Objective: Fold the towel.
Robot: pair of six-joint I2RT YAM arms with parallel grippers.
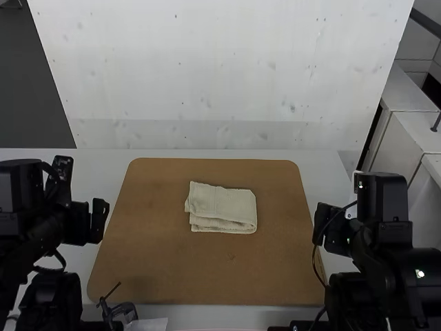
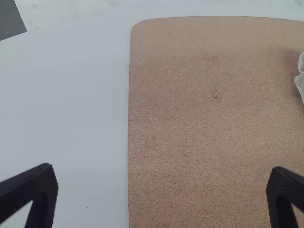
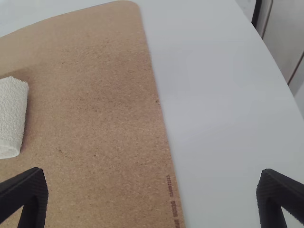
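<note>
The cream towel [image 1: 222, 207] lies folded into a small, slightly uneven rectangle near the middle of the brown board, its layers showing along the near edge. In the high view my left gripper [image 1: 98, 221] is beside the board's left edge, well apart from the towel. My right gripper [image 1: 324, 226] is by the board's right edge, also apart from it. The left wrist view has my left gripper [image 2: 161, 194] open, with a bit of towel [image 2: 300, 78] at the border. In the right wrist view my right gripper [image 3: 152, 197] is open too, and the towel's end [image 3: 12, 116] shows.
The brown board [image 1: 207, 276] lies flat on a pale table [image 1: 317, 172]. A white panel [image 1: 227, 83] stands behind the table. A small dark clamp-like object [image 1: 118, 310] is near the board's front left corner.
</note>
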